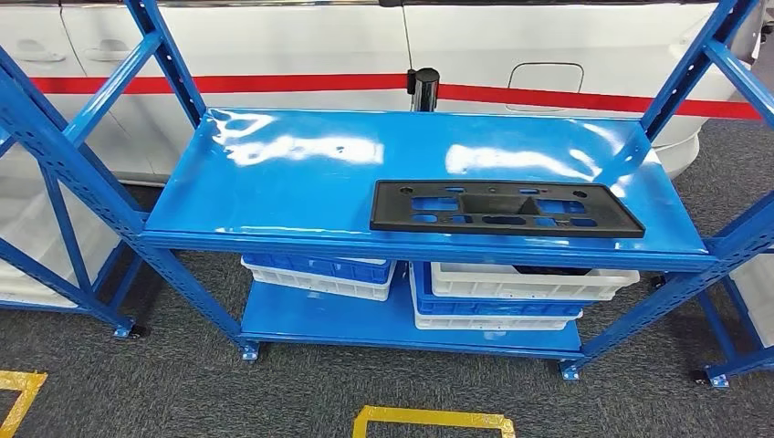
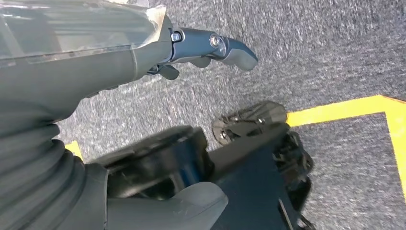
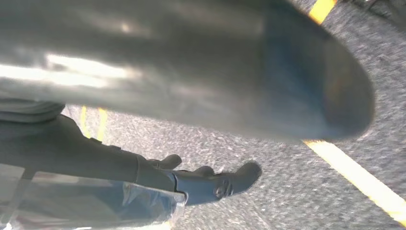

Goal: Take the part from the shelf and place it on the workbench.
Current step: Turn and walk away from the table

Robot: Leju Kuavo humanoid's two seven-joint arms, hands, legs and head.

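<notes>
Along the bottom edge of the head view, yellow tape [image 1: 431,421] is laid in angular outlines on speckled grey carpet [image 1: 183,383]. Above it, white and blue ribbed plastic crates [image 1: 525,294] are stacked on the lower shelf. Right of centre, the part [image 1: 505,208], a flat black rectangular plate with cut-out slots, is seen lying on the glossy blue metal shelf top [image 1: 292,173]. A white car body behind a red barrier belt fills the upper frame. Over carpet, the left hand [image 2: 201,50] and right hand [image 3: 210,182] are held empty, dark fingers extended and apart.
</notes>
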